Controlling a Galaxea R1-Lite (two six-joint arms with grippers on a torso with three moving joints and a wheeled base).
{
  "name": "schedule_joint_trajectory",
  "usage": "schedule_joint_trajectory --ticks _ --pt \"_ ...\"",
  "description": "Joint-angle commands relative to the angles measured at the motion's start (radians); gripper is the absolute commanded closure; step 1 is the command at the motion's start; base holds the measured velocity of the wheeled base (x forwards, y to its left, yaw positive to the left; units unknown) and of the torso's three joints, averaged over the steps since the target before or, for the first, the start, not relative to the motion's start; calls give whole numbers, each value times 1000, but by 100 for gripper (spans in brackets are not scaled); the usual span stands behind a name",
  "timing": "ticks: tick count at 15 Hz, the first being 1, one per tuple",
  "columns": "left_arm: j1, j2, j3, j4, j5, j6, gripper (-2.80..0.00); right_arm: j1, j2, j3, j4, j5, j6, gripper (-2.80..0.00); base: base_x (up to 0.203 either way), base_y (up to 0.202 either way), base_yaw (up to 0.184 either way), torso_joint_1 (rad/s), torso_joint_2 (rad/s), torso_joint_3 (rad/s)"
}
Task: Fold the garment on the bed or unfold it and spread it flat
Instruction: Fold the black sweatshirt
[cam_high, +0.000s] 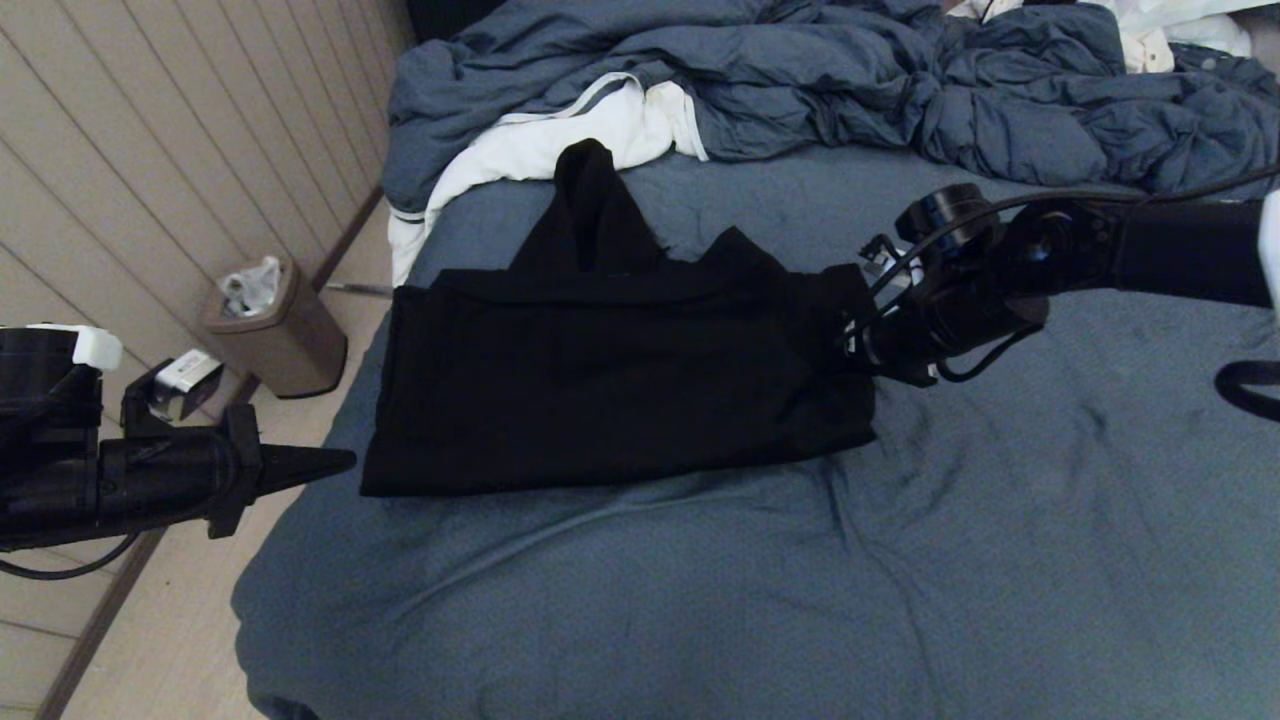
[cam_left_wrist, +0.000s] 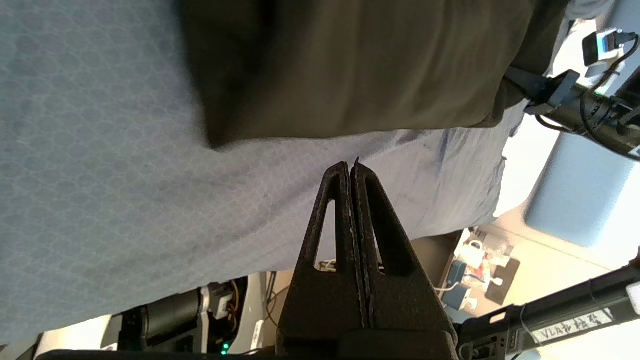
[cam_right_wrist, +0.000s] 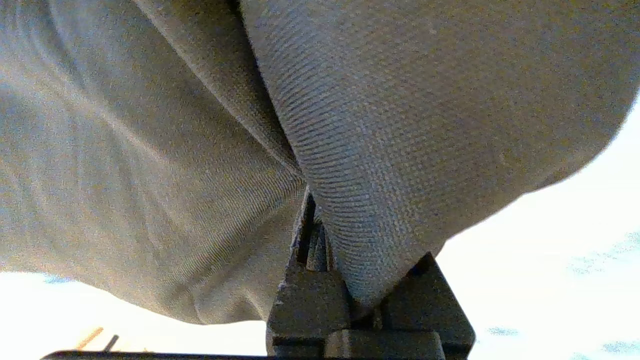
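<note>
A: Head view first. Black garment (cam_high: 620, 390) folded into a broad block on the bed (cam_high: 1000, 560), hood peaking toward the rumpled blue-grey duvet (cam_high: 900, 90) and the white cloth (cam_high: 560, 140). Near edge straight, left edge almost at the mattress side.

B: Room to move?

A: Plenty of bare slate-blue sheet on the near side and to the right. Right gripper (cam_high: 862, 325) at the middle of the block's right edge, clamped on fabric. Left gripper (cam_high: 335, 462) parked off the bed's left side, just beside the lower left corner, over pale floor. Brown waste bin (cam_high: 280, 335) against the panelled wall.

B: Left wrist view?

A: Tapered fingers (cam_left_wrist: 332, 210) pressed together, empty. Patterned sheet ahead, garment's corner beyond, not touching.

B: Right wrist view?

A: Ribbed knit filling nearly everything, one thick fold pinched between the right gripper's (cam_right_wrist: 330, 250) jaws.
</note>
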Motion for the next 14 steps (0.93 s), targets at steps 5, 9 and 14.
schedule_joint_trajectory --ticks 5,9,14 --pt "0 7 0 -1 -5 -4 0 -144 -89 109 3 8 -50 0 0 0 0 0 0 0" --pt "0 5 6 -1 -6 -4 0 -259 -125 207 2 46 -118 0 0 0 0 0 0 0" --pt "-9 4 10 0 -6 -4 0 -348 -157 302 -1 95 -189 0 0 0 0 0 0 0"
